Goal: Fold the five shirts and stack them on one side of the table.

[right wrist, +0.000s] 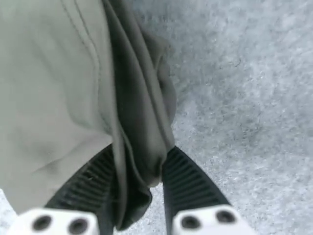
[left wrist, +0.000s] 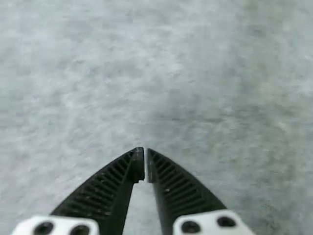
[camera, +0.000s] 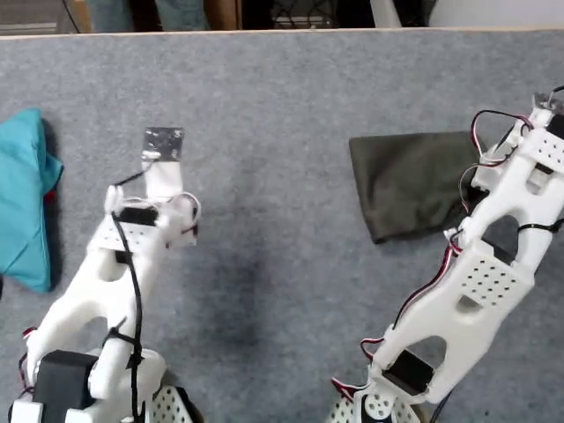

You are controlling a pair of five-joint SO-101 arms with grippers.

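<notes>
While tight on shirt (right wrist: 73,98), right claw (right wrist: 142,152)

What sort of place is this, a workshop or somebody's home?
Likely a robotics lab or test bench: a white left arm and right arm stand at a grey table with an olive shirt and a teal shirt on it.

Your teal shirt (camera: 22,198) is cut off at the high view's left edge, the red scrap (camera: 51,196) beside it is too small to identify, and your right arm (camera: 493,264) covers one end of the olive shirt (camera: 405,185).
</notes>
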